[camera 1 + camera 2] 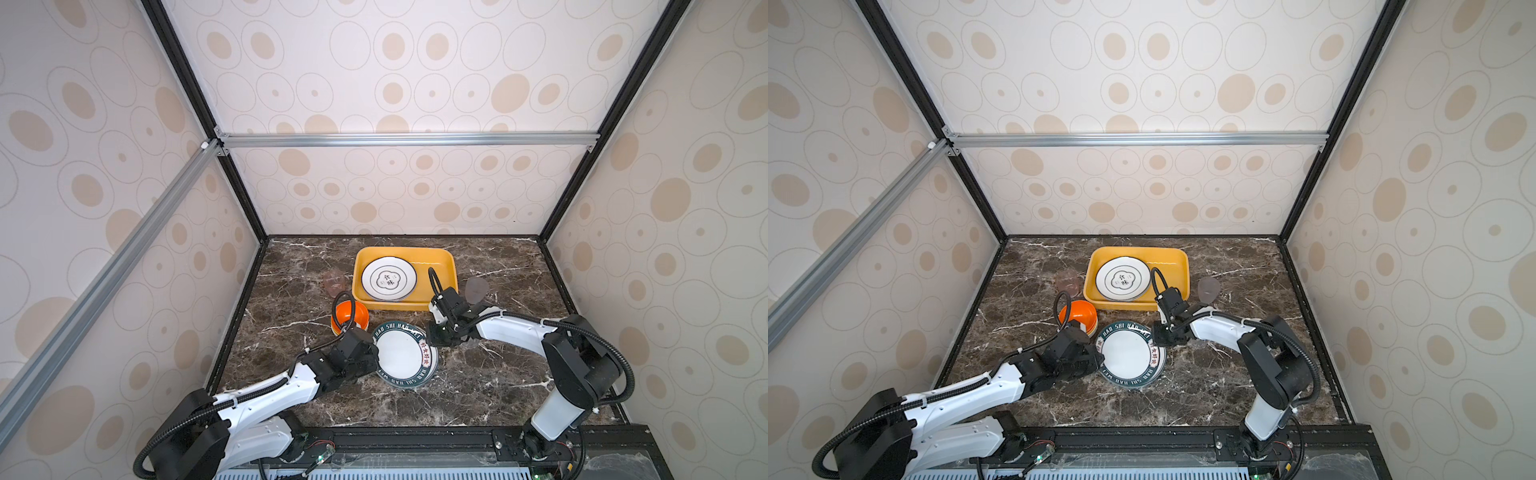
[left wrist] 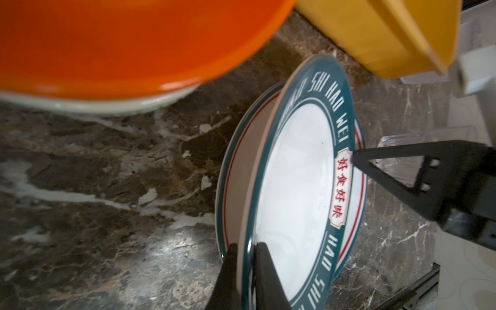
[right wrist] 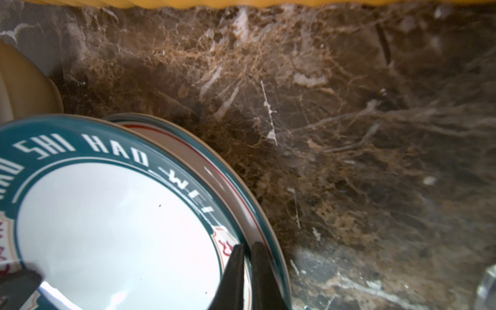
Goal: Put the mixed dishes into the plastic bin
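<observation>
**Step in hand (judged):** a two-arm pick of the top plate (image 1: 401, 353) from a stack of two on the marble table (image 1: 498, 374).

- The left gripper (image 2: 245, 257) is clamping the plate's rim on the left side, with one finger on the upper face and one beneath.
- The right gripper (image 3: 248, 257) is pinching the opposite rim beside the red-lettered label. Its jaws are standing nearly together, with only the rim between them.
- The top plate is sitting tilted on the lower plate (image 2: 236, 171). It is in front of the bin (image 1: 405, 248), not yet inside it.

**Next move (judged):** the step is calling for the right gripper to let go and move off while the left gripper alone holds and lifts the plate. It would then be carried over the bin's near wall and lowered onto the plate in the bin (image 1: 388, 278). An uneven lift is likely to twist the thin rim out of the pinch.

**Materials and shapes:**

- The top plate is showing a hard, glossy glaze, a white well and a broad teal rim with white lettering.
- The lower plate is showing a teal edge with a red line.
- The bin is smooth yellow plastic, shallow, with rounded corners and a rolled rim.
- The orange bowl (image 1: 351, 316) is glossy and is nesting on another bowl just left of the stack.
- A translucent pink cup (image 1: 333, 282) and grey cup (image 1: 476, 289) are flanking the bin.
</observation>
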Robot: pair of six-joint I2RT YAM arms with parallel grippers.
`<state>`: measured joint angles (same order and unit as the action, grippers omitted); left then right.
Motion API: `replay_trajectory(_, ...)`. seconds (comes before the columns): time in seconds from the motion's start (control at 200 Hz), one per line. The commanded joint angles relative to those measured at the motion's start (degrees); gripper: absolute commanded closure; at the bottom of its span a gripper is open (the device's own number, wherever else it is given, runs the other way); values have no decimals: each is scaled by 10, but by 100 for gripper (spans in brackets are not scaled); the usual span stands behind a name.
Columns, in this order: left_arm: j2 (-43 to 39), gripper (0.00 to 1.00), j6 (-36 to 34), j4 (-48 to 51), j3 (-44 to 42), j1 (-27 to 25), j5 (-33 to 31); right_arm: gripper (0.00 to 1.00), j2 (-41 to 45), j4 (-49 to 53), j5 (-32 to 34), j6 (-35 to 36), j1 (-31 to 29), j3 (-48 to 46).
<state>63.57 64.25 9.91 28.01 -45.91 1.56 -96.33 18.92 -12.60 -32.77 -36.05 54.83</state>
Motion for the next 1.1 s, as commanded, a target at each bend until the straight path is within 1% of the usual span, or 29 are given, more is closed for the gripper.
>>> replay_trajectory(0.0, -3, 94, -6, 33, -4, -1, -4, 86, 10, 13, 2, -4, -8, -4)
replay_trajectory(0.175, -28, 100, 2, 34, -3, 0, 3, 79, 41, 27, 10, -4, -8, 4)
replay_trajectory(0.51, -102, 100, 13, 44, 6, 11, 19, 67, 132, 61, 32, -7, -7, 9)
replay_trajectory(0.645, -122, 100, 3, 65, 29, 16, 14, 66, 176, 61, 26, -12, -1, 2)
replay_trajectory(0.815, -126, 100, -11, 81, 67, 25, 13, 66, 217, 62, 9, -26, 13, -4)
replay_trajectory(1.025, -121, 100, -28, 70, 112, 45, 23, 66, 256, 46, -33, -51, 41, -20)
replay_trajectory(1.095, -115, 100, -35, 64, 128, 52, 30, 66, 268, 40, -36, -57, 49, -27)
